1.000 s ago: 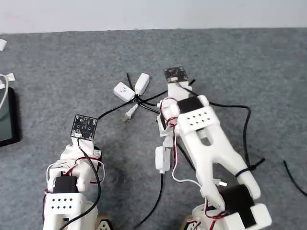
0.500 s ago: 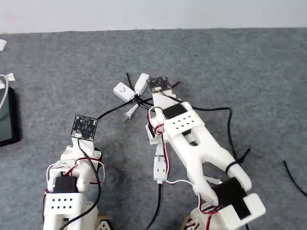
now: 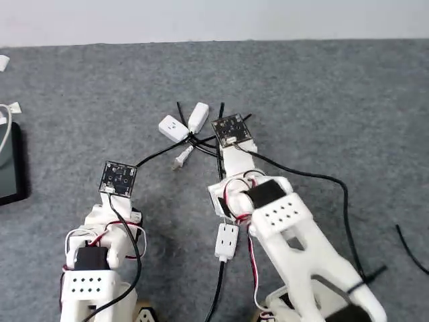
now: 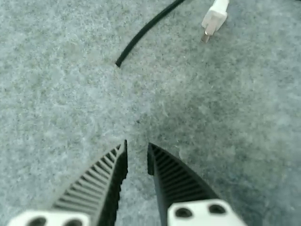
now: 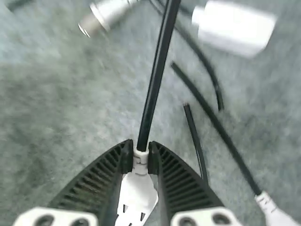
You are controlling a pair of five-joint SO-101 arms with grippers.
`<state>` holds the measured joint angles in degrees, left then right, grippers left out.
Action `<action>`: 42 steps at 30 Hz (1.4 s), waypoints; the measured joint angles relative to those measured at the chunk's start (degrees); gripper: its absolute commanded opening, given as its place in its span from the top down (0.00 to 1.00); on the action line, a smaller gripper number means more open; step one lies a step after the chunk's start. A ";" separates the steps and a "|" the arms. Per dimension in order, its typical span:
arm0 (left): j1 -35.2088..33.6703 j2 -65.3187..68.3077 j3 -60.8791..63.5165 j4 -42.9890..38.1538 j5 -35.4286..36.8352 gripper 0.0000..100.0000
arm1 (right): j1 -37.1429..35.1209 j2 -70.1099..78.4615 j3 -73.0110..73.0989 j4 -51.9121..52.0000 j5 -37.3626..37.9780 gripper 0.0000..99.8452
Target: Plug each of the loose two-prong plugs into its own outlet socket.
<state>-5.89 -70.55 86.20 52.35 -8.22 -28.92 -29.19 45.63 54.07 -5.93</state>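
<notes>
Right gripper (image 5: 138, 147) is pinching a white plug (image 5: 137, 181) where its black cord (image 5: 157, 70) exits, over the cable tangle. Left gripper (image 4: 137, 148) is slightly spread and empty over the carpet (image 4: 70, 84), with the loose plug (image 4: 214, 15) well ahead. Count: 1 cube socket (image 3: 173, 127), 1 oblong white block (image 3: 198, 116) just beside it, 1 socket strip (image 3: 226, 241) by the right arm. Black cords cross between them.

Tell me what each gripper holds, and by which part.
The right gripper clamps a white connector at its neck, where the black cord leaves it. The left gripper holds nothing.
</notes>
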 measured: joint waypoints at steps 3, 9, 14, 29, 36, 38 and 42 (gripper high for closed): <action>0.00 0.00 0.00 0.70 0.00 0.98 | 4.04 -0.18 -0.70 3.34 2.02 0.99; 0.00 0.00 0.00 0.79 0.00 0.96 | 10.90 5.89 -2.46 12.13 7.74 0.99; 0.00 0.00 0.00 1.05 0.00 0.93 | 23.74 6.86 -1.67 12.31 11.78 0.99; 1.76 0.00 0.00 2.37 0.00 0.93 | 31.03 6.86 2.46 11.60 18.64 0.90; 1.76 0.00 0.00 2.37 0.00 0.93 | 31.30 6.86 2.46 11.52 18.64 0.97; 1.76 0.00 0.00 2.37 0.00 0.93 | 31.30 6.86 2.46 11.52 18.64 0.99; 1.76 0.00 0.00 2.37 0.00 0.93 | 31.30 6.86 2.73 11.52 18.64 0.99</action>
<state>-4.13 -70.55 86.20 54.73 -8.22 2.37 -22.33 48.35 65.58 12.70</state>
